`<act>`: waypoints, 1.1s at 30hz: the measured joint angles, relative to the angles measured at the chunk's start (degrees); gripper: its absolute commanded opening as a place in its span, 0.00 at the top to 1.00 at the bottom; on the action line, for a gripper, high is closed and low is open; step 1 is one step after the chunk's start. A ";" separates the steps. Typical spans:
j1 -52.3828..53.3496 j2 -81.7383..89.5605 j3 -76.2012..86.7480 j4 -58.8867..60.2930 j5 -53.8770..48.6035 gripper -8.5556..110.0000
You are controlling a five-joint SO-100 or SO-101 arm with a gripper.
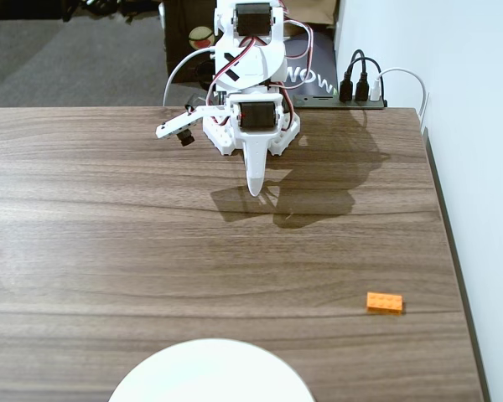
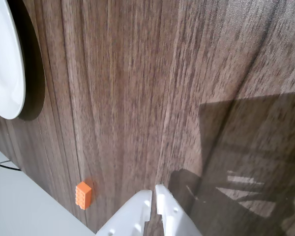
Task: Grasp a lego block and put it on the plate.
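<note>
Meanwhile gripper (image 2: 153, 197) sat empty, fingers together, upper centre of fixed view. Orange lego block (image 1: 385, 302) lay lower right on wooden table (image 1: 109, 234), well apart from white plate (image 1: 211, 373) at bottom edge.

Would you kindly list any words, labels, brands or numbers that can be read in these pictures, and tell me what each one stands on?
"NOW": white letters on a dark object behind the arm in the fixed view, cut off at the left by the arm, so the word may be longer.
Round sticker on the dark box behind the table: too small to read.
Lego block, plate, arm and table: no text visible.
</note>
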 measured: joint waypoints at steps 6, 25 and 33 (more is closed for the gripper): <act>0.00 0.00 0.00 0.00 0.00 0.92; -0.35 0.00 0.00 0.00 0.00 0.92; -0.35 -1.14 0.00 -0.09 0.00 0.92</act>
